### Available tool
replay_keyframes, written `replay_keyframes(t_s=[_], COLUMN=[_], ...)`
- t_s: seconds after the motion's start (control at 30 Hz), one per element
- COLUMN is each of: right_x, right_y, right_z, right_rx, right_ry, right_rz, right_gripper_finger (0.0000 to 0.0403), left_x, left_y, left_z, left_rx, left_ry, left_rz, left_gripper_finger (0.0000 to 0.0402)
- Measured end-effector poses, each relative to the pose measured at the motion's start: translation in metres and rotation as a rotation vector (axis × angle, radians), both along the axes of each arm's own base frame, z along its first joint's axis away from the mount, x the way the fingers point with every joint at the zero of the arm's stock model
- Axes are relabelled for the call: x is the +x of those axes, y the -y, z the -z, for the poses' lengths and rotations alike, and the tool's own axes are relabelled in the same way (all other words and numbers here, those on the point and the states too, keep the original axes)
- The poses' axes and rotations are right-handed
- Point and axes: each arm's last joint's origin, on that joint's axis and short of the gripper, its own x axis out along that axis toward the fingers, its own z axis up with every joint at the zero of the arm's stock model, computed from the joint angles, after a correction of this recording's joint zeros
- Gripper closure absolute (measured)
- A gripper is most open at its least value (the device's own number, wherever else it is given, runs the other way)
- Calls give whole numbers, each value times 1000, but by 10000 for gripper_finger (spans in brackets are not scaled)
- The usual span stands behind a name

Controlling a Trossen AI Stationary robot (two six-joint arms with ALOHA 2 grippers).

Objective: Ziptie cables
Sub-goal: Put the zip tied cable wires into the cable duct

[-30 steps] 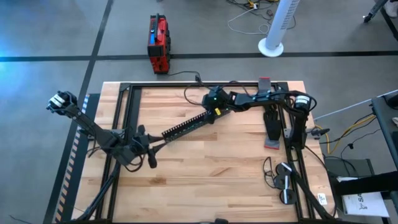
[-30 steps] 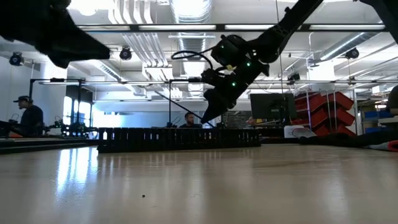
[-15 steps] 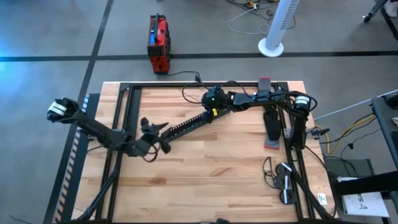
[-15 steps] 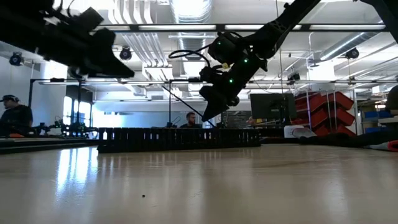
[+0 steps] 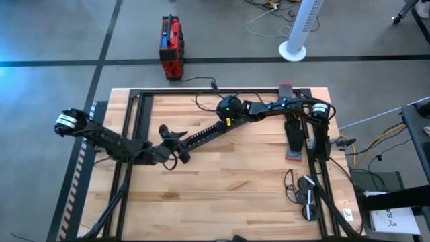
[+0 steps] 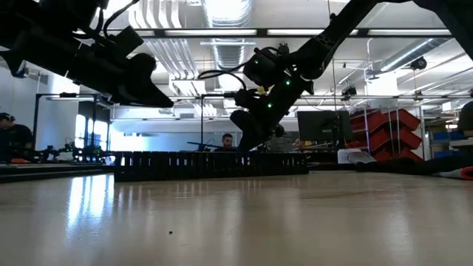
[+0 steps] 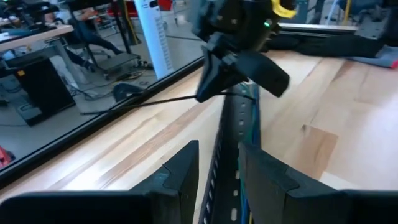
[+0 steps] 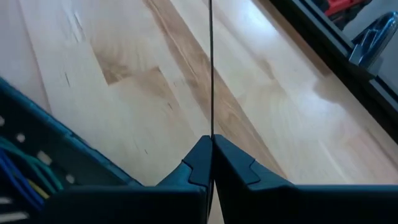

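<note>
table: pale wood, streaked with darker grain | toothed strip: black | cables: green, blue and yellow strands seen at lower left of the right wrist view | case: red and black, upper centre-left of the high view | fan base: white

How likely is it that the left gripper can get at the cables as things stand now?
Probably yes. The left gripper hangs open over the near end of the black toothed strip, in which the cables lie. The right gripper, shut on a thin black strand, is farther along.
</note>
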Motion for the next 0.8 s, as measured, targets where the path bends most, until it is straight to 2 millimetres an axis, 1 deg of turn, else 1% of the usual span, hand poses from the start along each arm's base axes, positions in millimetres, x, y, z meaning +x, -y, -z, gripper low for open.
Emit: replay_keyframes(t_s=[0.2,0.37,0.53,0.7,0.8], right_x=[3,3,3,1,1], right_y=[1,1,-1,-5,-8], right_z=[-4,-8,-14,-20,-22], right_rx=[10,41,91,105,105], right_ry=[18,-30,-60,-73,-78], right_rz=[16,26,-17,-30,-38], right_gripper_finger=[403,403,403,403,403], left_x=[5,9,13,17,19], left_y=[2,3,-1,-7,-9], left_z=[-2,-1,9,19,24], left_rx=[0,-11,-26,-55,-78], left_ry=[-8,-10,-48,-67,-93], left_rz=[20,24,26,-3,25], left_gripper_finger=[303,303,303,303,303])
